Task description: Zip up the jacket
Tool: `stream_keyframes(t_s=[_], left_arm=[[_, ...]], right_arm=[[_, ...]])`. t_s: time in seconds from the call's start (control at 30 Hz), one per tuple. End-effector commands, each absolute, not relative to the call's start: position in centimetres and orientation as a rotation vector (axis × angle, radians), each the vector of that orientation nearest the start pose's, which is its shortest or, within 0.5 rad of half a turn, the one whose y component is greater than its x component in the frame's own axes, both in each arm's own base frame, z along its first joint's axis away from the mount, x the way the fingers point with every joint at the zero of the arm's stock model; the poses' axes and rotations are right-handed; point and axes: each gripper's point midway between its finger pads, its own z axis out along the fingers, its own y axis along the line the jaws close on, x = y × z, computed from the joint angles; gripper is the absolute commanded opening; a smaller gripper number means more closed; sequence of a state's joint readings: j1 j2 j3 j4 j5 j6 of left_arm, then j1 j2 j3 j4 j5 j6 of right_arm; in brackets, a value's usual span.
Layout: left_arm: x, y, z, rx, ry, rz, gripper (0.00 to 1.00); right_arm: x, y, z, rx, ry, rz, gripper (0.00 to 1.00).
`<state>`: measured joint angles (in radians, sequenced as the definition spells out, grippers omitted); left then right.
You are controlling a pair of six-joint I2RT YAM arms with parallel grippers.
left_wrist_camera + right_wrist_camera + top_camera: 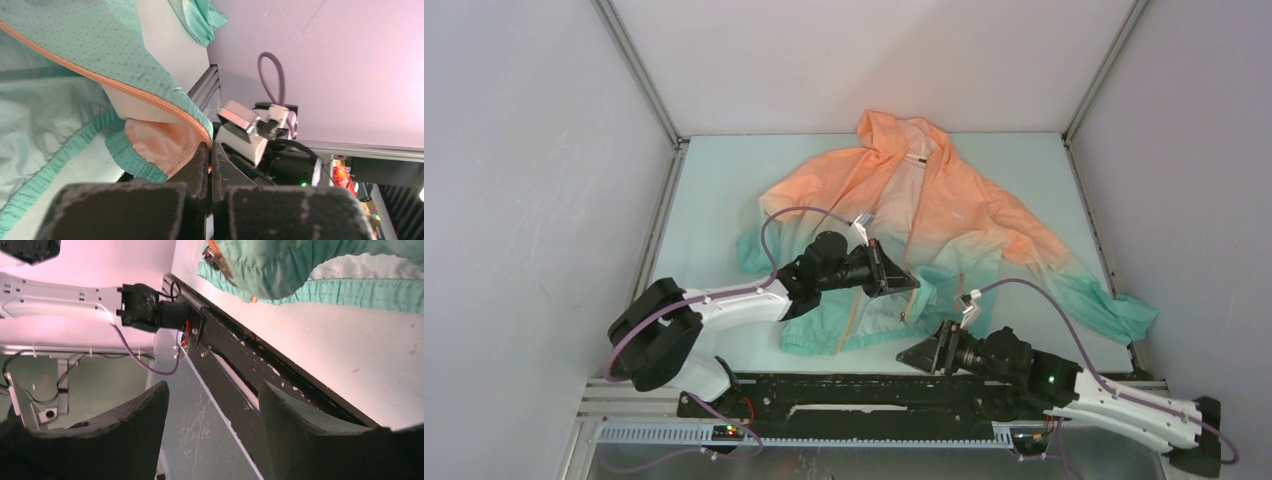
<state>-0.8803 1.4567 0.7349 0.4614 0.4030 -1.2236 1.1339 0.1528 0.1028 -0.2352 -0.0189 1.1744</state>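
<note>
Left hand (210, 150) clamped on orange zipper edge at mint hem of thin peach-to-teal hooded jacket (924, 200), spread on bench beyond it. Right hand (212, 405) apart, empty, hem just ahead. Judgement: keep hem taut, bring right hand to slider.

Bare counter (714, 190) lies open at nine o'clock of the jacket (944, 215), and a strip runs at six o'clock below its hem. The left pincer (909, 283) (closed on the zipper edge) and the right pincer (914, 355), fingers apart, crowd the hem. Walls close three sides.
</note>
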Motion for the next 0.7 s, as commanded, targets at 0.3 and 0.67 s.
stream_keyframes(t_s=[0.3,0.67], left_arm=[[17.0,-39.5,21.6,-0.039,2.14,-1.854,0.0],[16.9,-39.4,21.1,-0.028,2.15,-1.835,0.0]], right_arm=[[12.6,24.1,14.5,0.353,1.84,1.572,0.71],[13.1,23.1,13.6,0.388,1.819,1.59,0.64]])
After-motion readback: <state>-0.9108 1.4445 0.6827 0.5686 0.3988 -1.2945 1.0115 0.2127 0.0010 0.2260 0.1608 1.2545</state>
